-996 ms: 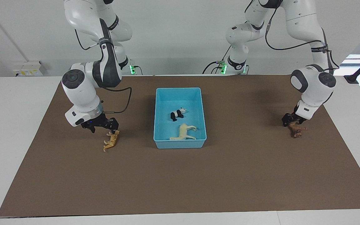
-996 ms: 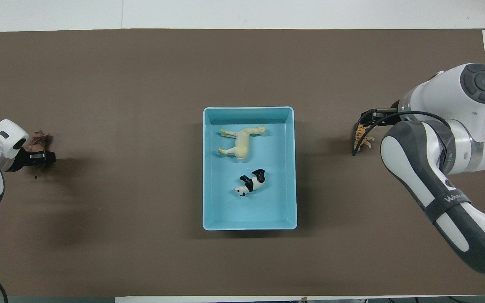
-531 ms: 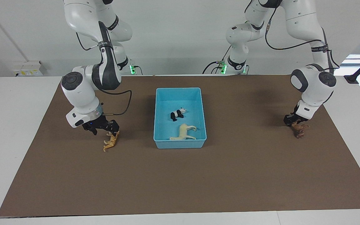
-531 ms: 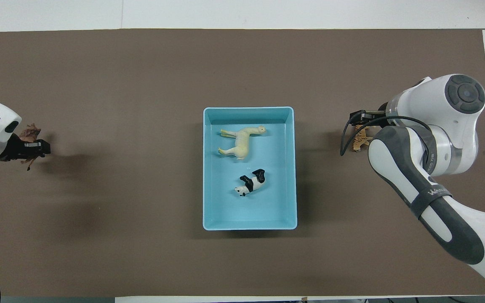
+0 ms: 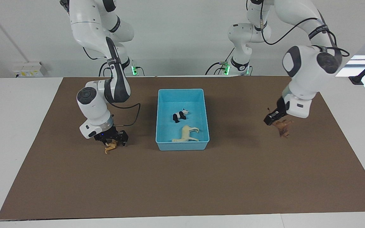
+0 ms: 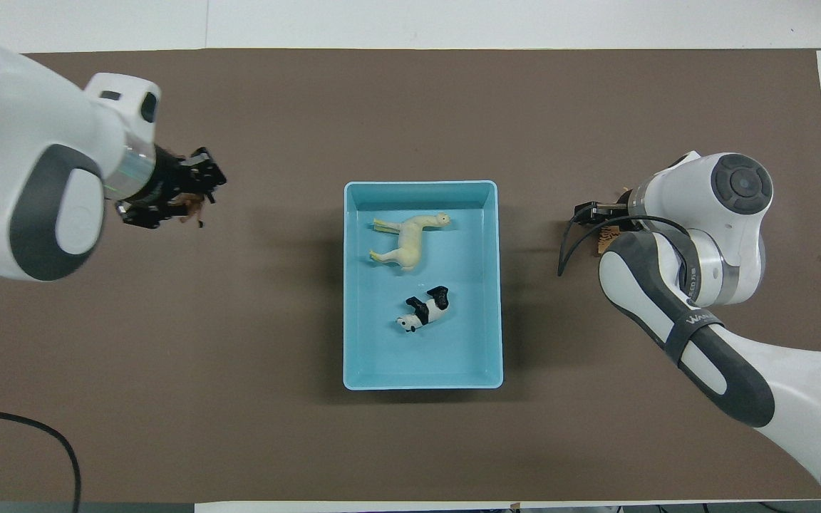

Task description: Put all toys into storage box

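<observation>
Light blue and low-walled, the storage box (image 5: pixel 182 119) is set mid-mat, with the cream-white horse (image 5: pixel 187 133) and the panda (image 5: pixel 180 115) lying inside it. The reddish-brown animal (image 5: pixel 283 127) is clenched in the left gripper (image 5: pixel 272 118) and held up over the brown mat (image 5: pixel 182 177) toward the left arm's edge. The orange spotted cat (image 5: pixel 111 146) lies on the mat toward the right arm's edge and is straddled by the spread fingers of the right gripper (image 5: pixel 114 141), low over it.

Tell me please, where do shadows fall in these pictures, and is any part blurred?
Facing view: a soft shadow lies on the brown mat beside the storage box, another under the lifted reddish-brown animal. Overhead view: the left arm looms large, its edges soft; the horse and panda look sharp.
</observation>
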You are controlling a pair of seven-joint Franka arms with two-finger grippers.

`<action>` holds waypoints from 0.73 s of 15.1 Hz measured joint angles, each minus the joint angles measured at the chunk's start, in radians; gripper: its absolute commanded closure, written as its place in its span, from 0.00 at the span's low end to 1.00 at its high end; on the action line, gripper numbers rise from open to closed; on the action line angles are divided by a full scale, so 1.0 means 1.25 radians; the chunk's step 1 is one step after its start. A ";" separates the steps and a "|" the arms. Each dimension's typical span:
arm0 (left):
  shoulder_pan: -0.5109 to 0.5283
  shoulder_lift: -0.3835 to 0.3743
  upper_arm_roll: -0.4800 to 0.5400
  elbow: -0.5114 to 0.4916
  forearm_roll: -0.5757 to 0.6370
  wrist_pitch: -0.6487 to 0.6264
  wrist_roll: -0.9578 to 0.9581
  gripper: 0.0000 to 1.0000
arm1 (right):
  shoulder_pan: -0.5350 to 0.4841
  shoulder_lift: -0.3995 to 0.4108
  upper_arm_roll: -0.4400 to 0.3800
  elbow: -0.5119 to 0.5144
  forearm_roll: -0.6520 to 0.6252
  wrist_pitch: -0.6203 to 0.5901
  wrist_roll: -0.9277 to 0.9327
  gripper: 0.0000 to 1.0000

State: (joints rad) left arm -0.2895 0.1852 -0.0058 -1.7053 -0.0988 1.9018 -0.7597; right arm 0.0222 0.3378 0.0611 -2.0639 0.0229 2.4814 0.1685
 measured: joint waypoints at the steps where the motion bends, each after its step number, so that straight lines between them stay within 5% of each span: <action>1: -0.066 0.000 -0.001 0.004 -0.002 0.015 -0.086 1.00 | -0.001 -0.001 0.000 0.000 0.000 0.000 0.000 0.88; 2: -0.126 0.000 -0.002 0.004 -0.002 0.037 -0.160 1.00 | -0.002 -0.004 -0.001 0.000 0.000 -0.004 0.001 1.00; 6: -0.240 0.003 -0.001 -0.012 -0.007 0.131 -0.287 1.00 | -0.001 -0.020 0.000 0.035 0.002 -0.083 0.020 1.00; 7: -0.249 0.005 0.000 -0.018 -0.009 0.150 -0.297 0.84 | -0.001 -0.024 0.000 0.056 0.003 -0.115 0.022 1.00; 9: -0.263 0.010 0.001 -0.044 -0.011 0.169 -0.303 0.00 | -0.001 -0.032 0.000 0.108 0.003 -0.187 0.034 1.00; 11: -0.267 0.011 0.001 -0.068 -0.012 0.181 -0.304 0.00 | 0.000 -0.039 0.006 0.175 0.004 -0.262 0.079 1.00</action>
State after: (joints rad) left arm -0.6233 0.1986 -0.0041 -1.7908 -0.1140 2.1276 -1.1403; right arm 0.0221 0.2894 0.0683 -1.8446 0.0283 2.1535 0.2675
